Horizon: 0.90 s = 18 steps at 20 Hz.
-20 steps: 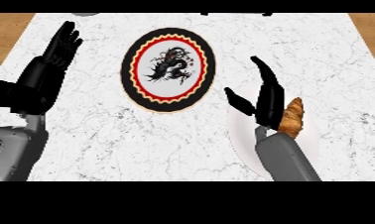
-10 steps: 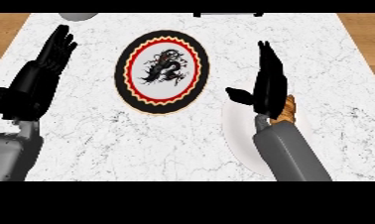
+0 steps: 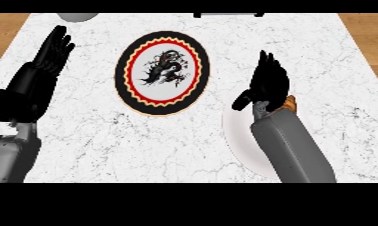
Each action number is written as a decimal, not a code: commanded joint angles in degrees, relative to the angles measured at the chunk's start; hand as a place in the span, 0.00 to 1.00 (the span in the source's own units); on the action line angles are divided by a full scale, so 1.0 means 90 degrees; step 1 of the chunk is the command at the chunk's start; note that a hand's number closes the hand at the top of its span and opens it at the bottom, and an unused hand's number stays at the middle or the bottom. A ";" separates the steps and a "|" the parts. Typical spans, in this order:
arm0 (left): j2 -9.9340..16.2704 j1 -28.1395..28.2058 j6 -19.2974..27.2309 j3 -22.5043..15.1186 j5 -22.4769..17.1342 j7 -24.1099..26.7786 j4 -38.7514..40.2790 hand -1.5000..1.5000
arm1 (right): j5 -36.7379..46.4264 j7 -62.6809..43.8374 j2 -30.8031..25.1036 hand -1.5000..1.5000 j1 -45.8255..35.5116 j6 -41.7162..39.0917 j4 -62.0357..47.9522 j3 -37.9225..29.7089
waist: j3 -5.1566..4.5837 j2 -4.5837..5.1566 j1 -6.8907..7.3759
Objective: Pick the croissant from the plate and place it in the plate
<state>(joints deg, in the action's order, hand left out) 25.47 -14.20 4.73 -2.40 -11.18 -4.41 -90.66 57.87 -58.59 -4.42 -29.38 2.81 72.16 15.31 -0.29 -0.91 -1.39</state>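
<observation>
two plates lie on the marble counter [image 3: 310,45], and one croissant. nearest, at about four o'clock in the head view, sits the plain white plate [image 3: 238,137], mostly covered by the right forearm. the right hand [image 3: 267,82] hangs over its far rim, fingers straight and pointing toward twelve o'clock, thumb spread toward eight o'clock: released, grasping nothing. the croissant [image 3: 291,104] shows only as a brown sliver at the wrist's three o'clock side, at the white plate's far right rim. it lies at about five o'clock from the palm, very close, tucked behind the heel of the hand rather than under the fingers. too little of it shows to tell its long axis, and i cannot tell whether the wrist touches it.

that relation decides the coming move: by my judgement the pick is not yet made, and the hand would have to draw back toward six o'clock and a little to three before its fingers could curl round the pastry. the right hand is far nearer than the other.

farther off, at about ten o'clock from the right hand, the dragon plate [image 3: 162,74] with its black rim and red ring lies bare, apart from the white plate; it looks the likely goal.

one left hand [image 3: 46,67] rests at nine o'clock by the counter's edge, fingers straight up, released, well apart from both plates.

one grey rounded thing [image 3: 77,16] peeps in at eleven o'clock, cut off.
</observation>
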 commanded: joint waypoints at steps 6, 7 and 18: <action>0.0049 -0.0280 -0.0234 0.0131 -0.0055 -0.0081 0.0128 0.50 | -0.0368 -0.1749 0.0280 0.00 -0.0417 -0.2321 0.0413 -0.0453 | 0.0026 0.0082 0.0091; -0.0125 -0.0499 -0.0164 0.0038 0.0044 0.0005 0.0370 0.50 | -0.0234 -0.1772 0.0208 0.00 -0.0265 -0.2296 0.0602 -0.0402 | 0.0025 0.0086 0.0029; -0.0074 -0.0306 -0.0116 0.0196 0.0039 -0.0354 -0.0105 0.50 | 0.0097 -0.1931 0.0052 0.00 0.0540 -0.2954 0.0979 -0.0889 | 0.0027 0.0055 0.0066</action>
<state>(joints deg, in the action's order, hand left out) 24.21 -15.98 3.57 -1.56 -10.45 -5.22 -90.38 58.57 -64.88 -4.23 -25.93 -16.02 78.43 8.60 -0.06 -0.27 -0.70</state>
